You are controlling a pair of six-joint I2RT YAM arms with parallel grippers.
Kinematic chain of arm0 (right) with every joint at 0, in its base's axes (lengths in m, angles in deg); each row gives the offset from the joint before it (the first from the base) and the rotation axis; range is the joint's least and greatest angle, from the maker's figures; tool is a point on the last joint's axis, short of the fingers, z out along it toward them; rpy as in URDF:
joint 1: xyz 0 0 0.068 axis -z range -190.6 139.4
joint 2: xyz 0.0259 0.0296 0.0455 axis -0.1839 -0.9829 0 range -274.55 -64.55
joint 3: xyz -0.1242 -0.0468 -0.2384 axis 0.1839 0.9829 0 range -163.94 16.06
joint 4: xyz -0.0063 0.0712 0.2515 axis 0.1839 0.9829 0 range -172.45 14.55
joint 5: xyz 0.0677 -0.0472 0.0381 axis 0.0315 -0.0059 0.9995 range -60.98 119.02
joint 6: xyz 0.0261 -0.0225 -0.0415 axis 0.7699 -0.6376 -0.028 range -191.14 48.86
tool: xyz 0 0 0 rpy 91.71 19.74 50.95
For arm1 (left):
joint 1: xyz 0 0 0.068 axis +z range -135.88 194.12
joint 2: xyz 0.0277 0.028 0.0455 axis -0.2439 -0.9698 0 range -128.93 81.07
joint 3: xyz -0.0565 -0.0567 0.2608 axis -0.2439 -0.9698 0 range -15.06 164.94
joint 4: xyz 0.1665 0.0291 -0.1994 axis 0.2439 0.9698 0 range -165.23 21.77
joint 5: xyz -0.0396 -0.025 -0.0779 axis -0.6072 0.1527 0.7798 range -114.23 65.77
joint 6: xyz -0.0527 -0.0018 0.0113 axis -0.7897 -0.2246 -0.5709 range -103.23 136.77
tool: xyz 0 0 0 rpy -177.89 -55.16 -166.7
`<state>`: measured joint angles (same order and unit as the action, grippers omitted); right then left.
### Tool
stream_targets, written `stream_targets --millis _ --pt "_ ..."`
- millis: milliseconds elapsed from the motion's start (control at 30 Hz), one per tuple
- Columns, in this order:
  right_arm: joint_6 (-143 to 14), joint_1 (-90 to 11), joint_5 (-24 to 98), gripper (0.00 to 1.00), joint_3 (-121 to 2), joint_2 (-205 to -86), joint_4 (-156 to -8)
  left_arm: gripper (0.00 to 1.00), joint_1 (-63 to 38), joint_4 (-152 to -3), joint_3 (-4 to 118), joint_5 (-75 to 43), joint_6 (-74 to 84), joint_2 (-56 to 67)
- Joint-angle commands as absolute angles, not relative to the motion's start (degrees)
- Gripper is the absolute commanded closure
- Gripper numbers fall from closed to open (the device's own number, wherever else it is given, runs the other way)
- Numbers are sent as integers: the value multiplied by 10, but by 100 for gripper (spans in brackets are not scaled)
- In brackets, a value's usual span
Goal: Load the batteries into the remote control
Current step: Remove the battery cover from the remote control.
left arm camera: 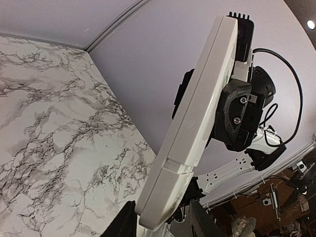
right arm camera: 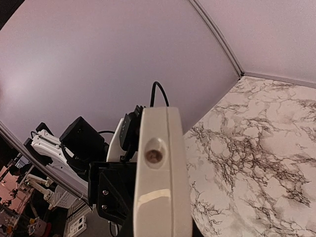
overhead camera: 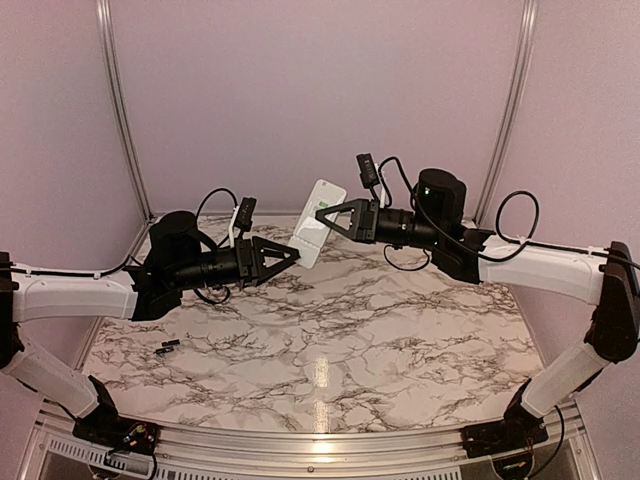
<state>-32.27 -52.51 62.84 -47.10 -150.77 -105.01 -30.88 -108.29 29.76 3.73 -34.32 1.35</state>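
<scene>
White remote (overhead camera: 327, 195) hung above the marble table (overhead camera: 380, 330), clamped in the right gripper (overhead camera: 322, 213), its lower end between the left gripper (overhead camera: 296, 252) fingers, grip unclear; batteries (overhead camera: 166, 347) lay below, well apart.

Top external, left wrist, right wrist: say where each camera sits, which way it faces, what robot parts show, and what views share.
Top external: above, behind the robot, facing down over the marble table; both arms show.
Left wrist: above the left tool, facing right at the remote control's edge and the right tool clamping it.
Right wrist: on its arm, facing left at the remote's end and left tool; own fingers unclear.
Shared: all show remote and table.
</scene>
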Motion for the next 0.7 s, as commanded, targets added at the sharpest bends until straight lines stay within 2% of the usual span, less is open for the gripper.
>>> stream_targets --millis 0,300,400,500,667 --pt "-327 -522 619 100 -482 -1496 -1055 62 -304 -1070 298 35 -340 9" --pt "-328 -520 615 100 -481 -1492 -1056 75 -304 -1055 298 24 -339 11" --pt "-335 -519 604 100 -481 -1487 -1047 76 -304 -1051 298 22 -338 10" --pt "-341 -518 595 100 -480 -1482 -1041 72 -304 -1061 295 27 -338 9" --pt "-341 -518 600 100 -478 -1484 -1041 79 -305 -1073 297 33 -336 8"
